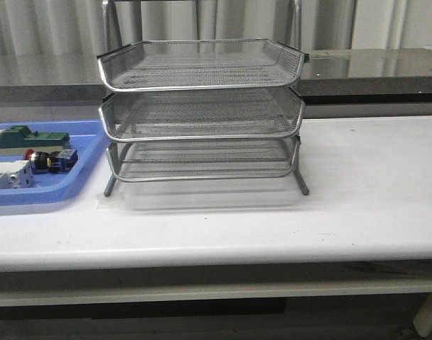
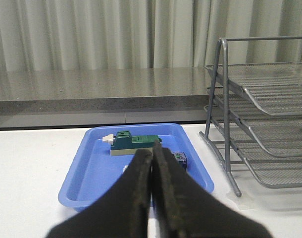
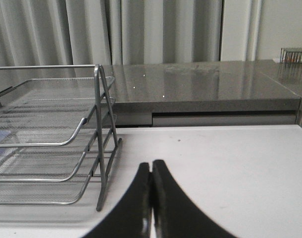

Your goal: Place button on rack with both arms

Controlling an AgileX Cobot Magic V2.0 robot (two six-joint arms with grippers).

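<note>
- Left gripper [image 2: 152,154] is pinched closed on nothing, the blue tray [image 2: 81,191] just ahead of it.
- The button [image 1: 50,161] sits in that tray beside the green block [image 1: 28,138].
- Right gripper [image 3: 151,168] is closed and empty too — the rack [image 3: 99,144] stands off to its side.

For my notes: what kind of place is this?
Probably a lab or test room: a white table with a wire rack, a blue tray of electrical parts, and a curtain behind.

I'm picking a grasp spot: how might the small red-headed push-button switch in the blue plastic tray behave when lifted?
The red-headed push-button switch looks small and rigid, so probably light. Its round head may roll or slip between pads. It lies beside a white block in the blue plastic tray, so nudging could shift both.
</note>
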